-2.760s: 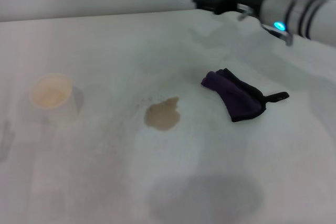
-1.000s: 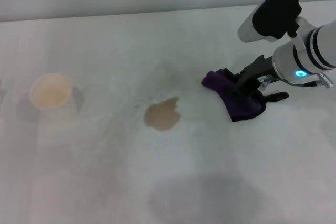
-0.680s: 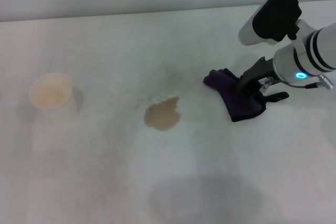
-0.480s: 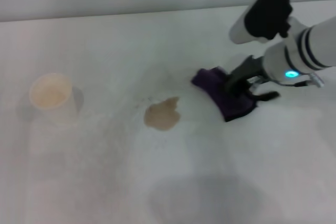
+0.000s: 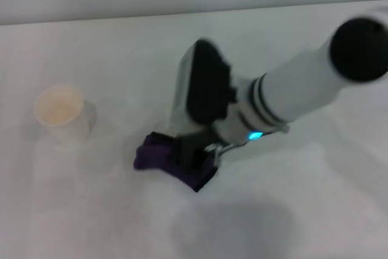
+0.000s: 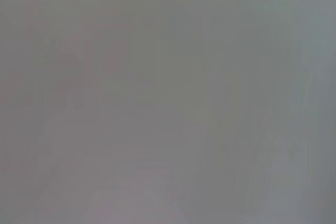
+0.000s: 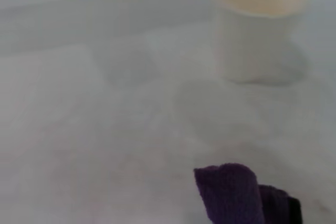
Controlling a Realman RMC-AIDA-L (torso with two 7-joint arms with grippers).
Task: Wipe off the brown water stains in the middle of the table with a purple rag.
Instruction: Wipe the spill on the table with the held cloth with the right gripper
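One arm was at work: the right arm reached across from the far right, its gripper (image 5: 189,154) down on the purple rag (image 5: 159,156) near the middle of the table (image 5: 91,210). The dark fingers were buried in the cloth, and they pinched it. The rag lay bunched on the surface, its purple bulk sticking out to the left of the gripper and a black-edged corner poking out on the near side. The brown water stains did not show; the rag and gripper covered that middle patch. A cream paper cup (image 5: 61,112) stood upright well to the left of the rag. The right wrist view showed the same cup (image 7: 257,24) beyond a purple fold of rag (image 7: 236,195). The left wrist view showed only a blank grey field.
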